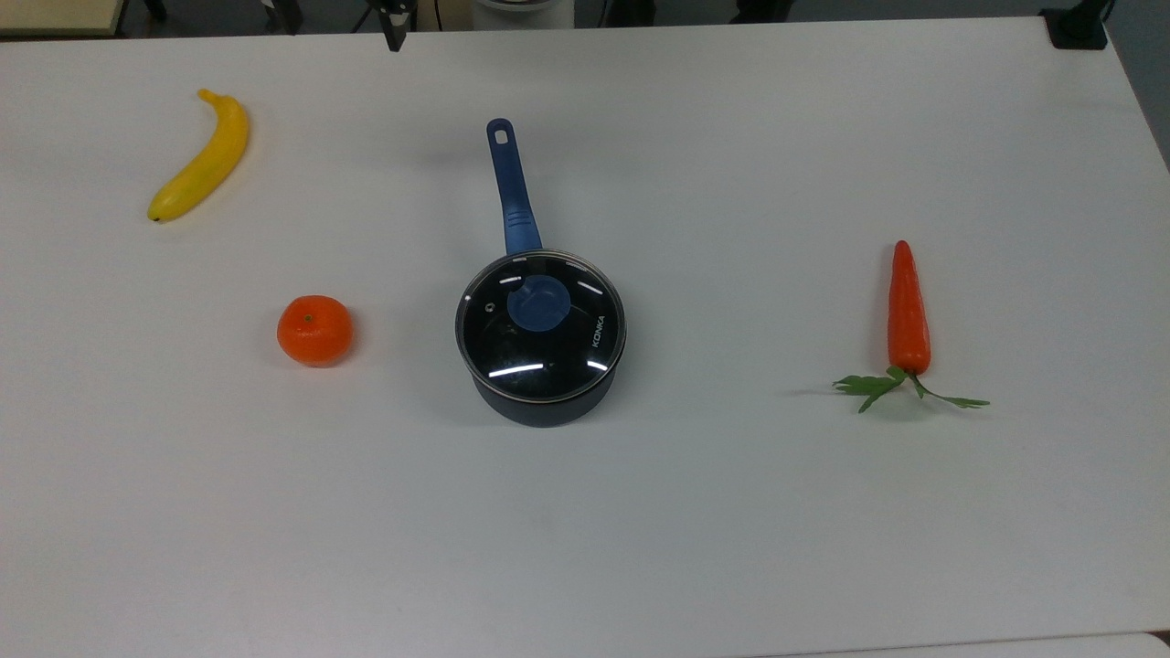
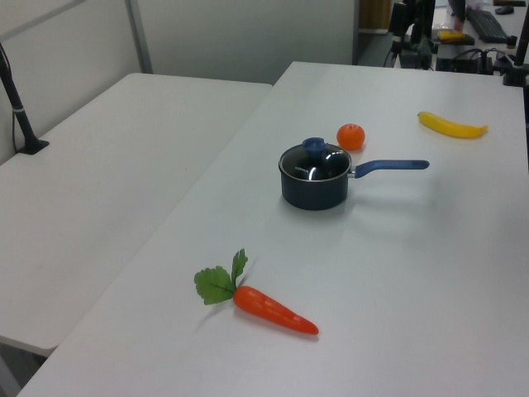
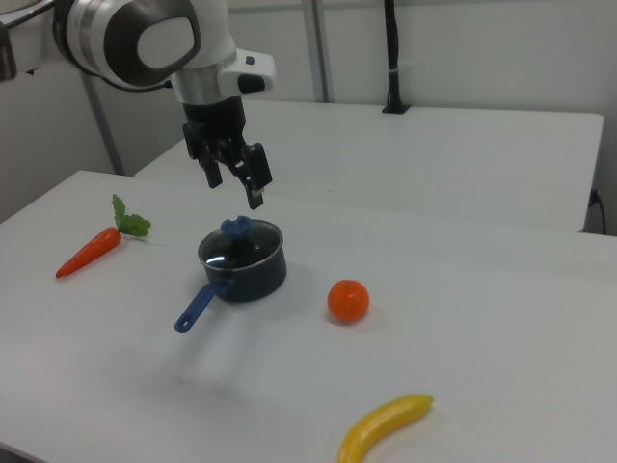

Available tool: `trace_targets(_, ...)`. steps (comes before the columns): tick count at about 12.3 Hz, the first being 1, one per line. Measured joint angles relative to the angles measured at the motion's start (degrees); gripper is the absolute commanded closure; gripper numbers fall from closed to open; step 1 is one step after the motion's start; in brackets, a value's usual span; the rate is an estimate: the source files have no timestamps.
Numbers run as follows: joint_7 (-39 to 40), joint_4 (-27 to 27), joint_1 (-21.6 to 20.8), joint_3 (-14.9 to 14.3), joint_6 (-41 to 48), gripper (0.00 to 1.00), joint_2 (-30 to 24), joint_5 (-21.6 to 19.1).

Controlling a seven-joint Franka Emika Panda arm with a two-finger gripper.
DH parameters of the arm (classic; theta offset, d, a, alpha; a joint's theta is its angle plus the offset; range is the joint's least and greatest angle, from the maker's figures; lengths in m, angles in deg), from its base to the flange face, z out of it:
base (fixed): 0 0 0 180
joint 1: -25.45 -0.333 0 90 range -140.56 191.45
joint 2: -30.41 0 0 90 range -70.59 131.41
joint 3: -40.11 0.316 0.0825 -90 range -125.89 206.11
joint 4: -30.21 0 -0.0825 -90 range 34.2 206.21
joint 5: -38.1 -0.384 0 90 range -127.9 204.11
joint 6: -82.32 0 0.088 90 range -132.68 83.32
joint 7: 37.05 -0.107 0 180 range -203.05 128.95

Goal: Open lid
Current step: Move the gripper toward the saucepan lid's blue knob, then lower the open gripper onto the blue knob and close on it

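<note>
The lid (image 1: pixel 539 343) is a round glass disc with a metal rim and a blue knob (image 1: pixel 539 302). It sits shut on the dark saucepan (image 1: pixel 545 407), whose blue handle (image 1: pixel 510 187) points to the top view's top. The left view has the lid (image 2: pixel 326 168) at mid-table, and in the right view the lid (image 3: pixel 245 252) lies under its knob (image 3: pixel 236 228). My gripper (image 3: pixel 236 191) hangs in the air well above the pan, open, with nothing between its fingers. Two fingertips poke in at the top view's upper edge.
On the white table (image 1: pixel 731 503) lie a banana (image 1: pixel 201 157) at the top view's upper left, an orange (image 1: pixel 314 330) left of the pan, and a carrot (image 1: pixel 908 311) with green leaves at the right. A second table (image 2: pixel 99 182) stands alongside.
</note>
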Motion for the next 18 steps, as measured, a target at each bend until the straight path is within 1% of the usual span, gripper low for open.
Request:
trace_targets(7,0.0,-0.03,0.62,0.33,0.0,0.0,-0.82,0.0)
trace_targets(9,0.0,-0.03,0.6,1.14,0.0,0.0,-0.82,-0.15)
trace_targets(12,-0.66,0.04,0.32,3.31,0.0,0.0,-0.66,-1.33)
trace_targets(14,-5.22,0.12,-0.47,3.8,-2.42,0.0,0.4,-1.56)
trace_targets(15,-8.82,0.13,-1.29,3.86,-5.97,0.0,1.78,-1.61)
trace_targets(17,-16.46,0.05,-3.02,4.56,-12.65,0.0,6.14,-1.56)
trace_targets(18,-18.79,-0.31,-3.88,4.92,-14.5,0.0,8.51,-1.54)
